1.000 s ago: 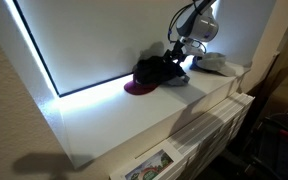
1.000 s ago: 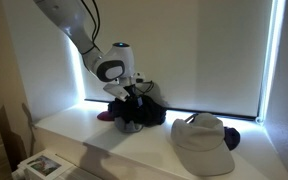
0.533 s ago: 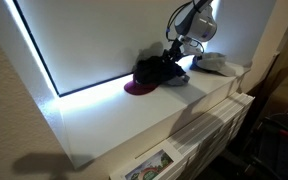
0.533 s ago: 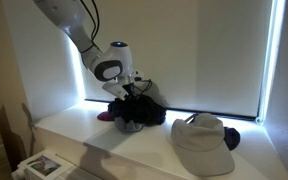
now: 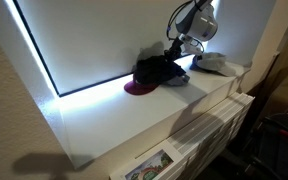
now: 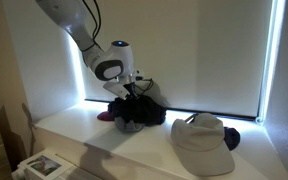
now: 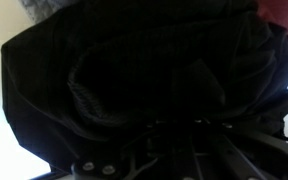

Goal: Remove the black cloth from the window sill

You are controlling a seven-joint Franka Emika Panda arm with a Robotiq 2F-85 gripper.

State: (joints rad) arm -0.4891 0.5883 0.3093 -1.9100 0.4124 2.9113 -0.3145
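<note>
The black cloth (image 5: 154,72) (image 6: 141,110) lies bunched on the white window sill (image 5: 124,118) (image 6: 99,140), in front of the lowered blind. My gripper (image 5: 174,58) (image 6: 132,96) is pressed down into the top of the pile, on the side towards the cap. In the wrist view the black cloth (image 7: 134,70) fills almost the whole picture and folds around the gripper (image 7: 182,135). The jaws are dark and buried in the fabric, shut with cloth between them.
A maroon item (image 5: 136,89) (image 6: 104,115) pokes out from under the cloth. A pale cap (image 5: 216,63) (image 6: 202,140) sits further along the sill. The backlit blind (image 6: 204,50) stands right behind. Printed papers (image 5: 149,165) lie on a lower ledge.
The jaws have shut on the cloth over the last second. The arm and the cloth pile have hardly moved.
</note>
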